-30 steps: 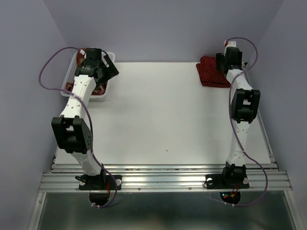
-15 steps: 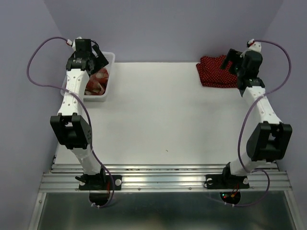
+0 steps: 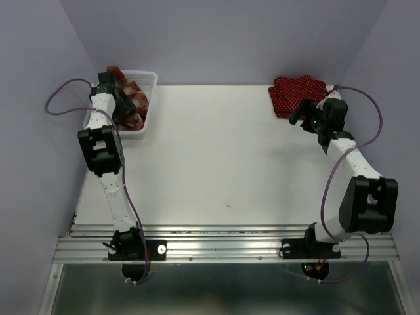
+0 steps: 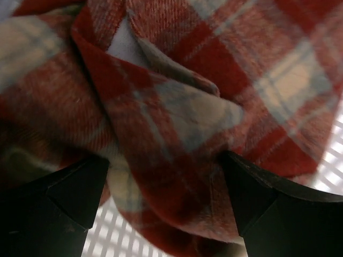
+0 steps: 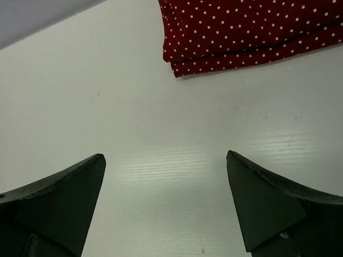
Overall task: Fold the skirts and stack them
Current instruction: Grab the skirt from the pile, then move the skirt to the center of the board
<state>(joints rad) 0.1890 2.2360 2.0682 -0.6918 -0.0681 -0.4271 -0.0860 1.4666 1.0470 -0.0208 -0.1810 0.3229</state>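
As folded polka-dot skirts (image 5: 252, 32) sit stacked far right near the spread, empty right gripper (image 5: 166, 198), the left gripper (image 4: 166, 187) gapes over the plaid skirt (image 4: 177, 107) in the mesh basket (image 3: 151, 98), apparently to seize it.

Pale lavender walls (image 3: 216, 39) close in a white desk (image 3: 223, 157) on three sides; ribbed aluminium rails (image 3: 223, 246) edge its near side, grey sheet metal (image 3: 223, 292) below.

From where I stand, the white surface (image 3: 216, 157) carries a white mesh basket (image 3: 149, 102) at its far left corner and folded red polka-dot skirts (image 3: 292, 92) at its far right corner.
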